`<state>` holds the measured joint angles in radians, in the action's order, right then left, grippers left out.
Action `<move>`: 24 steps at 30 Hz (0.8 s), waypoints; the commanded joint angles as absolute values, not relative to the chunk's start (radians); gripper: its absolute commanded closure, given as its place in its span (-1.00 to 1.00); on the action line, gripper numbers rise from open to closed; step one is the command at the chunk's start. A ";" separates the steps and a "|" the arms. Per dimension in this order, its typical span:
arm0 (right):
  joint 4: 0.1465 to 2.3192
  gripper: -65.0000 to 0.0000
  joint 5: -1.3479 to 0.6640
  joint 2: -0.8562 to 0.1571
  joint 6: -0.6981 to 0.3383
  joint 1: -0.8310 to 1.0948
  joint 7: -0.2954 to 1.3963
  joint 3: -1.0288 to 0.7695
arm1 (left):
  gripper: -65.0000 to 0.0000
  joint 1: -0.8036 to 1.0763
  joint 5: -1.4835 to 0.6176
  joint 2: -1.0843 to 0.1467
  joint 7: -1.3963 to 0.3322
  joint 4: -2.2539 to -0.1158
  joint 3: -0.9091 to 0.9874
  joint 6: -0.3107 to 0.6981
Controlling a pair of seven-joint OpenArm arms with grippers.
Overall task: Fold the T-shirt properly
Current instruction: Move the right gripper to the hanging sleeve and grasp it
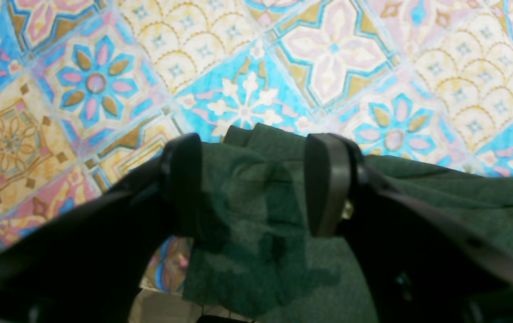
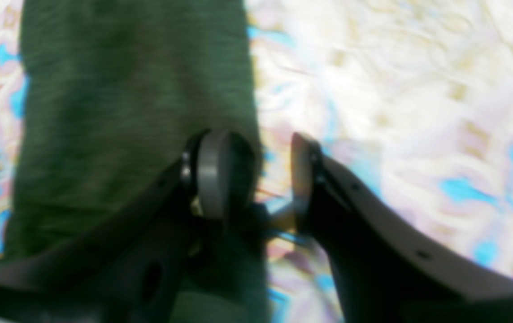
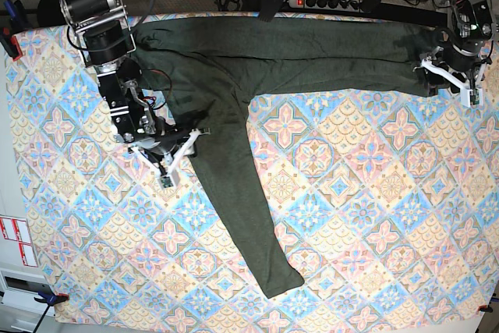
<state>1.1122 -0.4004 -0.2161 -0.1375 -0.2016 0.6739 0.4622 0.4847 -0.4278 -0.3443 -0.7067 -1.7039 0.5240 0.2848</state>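
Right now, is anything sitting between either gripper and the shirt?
Nothing visible. The left gripper hangs open right over the T-shirt sleeve end, and the right gripper stands open at the fabric's edge on the patterned tablecloth.

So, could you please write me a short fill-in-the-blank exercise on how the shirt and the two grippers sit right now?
1. The shirt is dark ____ in colour.
2. It lies on a tablecloth printed with a ____ pattern.
3. The left gripper has its jaws ____, with shirt fabric below them.
4. In the base view, one sleeve runs toward the ____ edge of the picture.

Missing words: green; tile; open; bottom
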 commanded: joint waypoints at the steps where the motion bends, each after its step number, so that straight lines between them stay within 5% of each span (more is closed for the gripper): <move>1: 1.116 0.33 -0.417 -0.211 -0.154 -0.208 0.708 0.486 | -0.14 0.484 -0.437 -0.360 -0.687 -1.722 0.526 0.285; 9: 1.118 0.39 -0.417 -0.211 -0.154 -0.202 0.708 0.512 | -0.14 0.484 -0.437 -0.360 -0.687 -1.722 0.516 0.285; 15: 1.142 1.00 -0.424 -0.211 -0.154 -0.196 0.708 0.507 | -0.14 0.484 -0.437 -0.360 -0.687 -1.722 0.516 0.285; 24: 1.403 0.99 -0.426 -0.213 -0.154 -0.067 0.714 0.504 | -0.14 0.484 -0.437 -0.360 -0.687 -1.722 0.516 0.285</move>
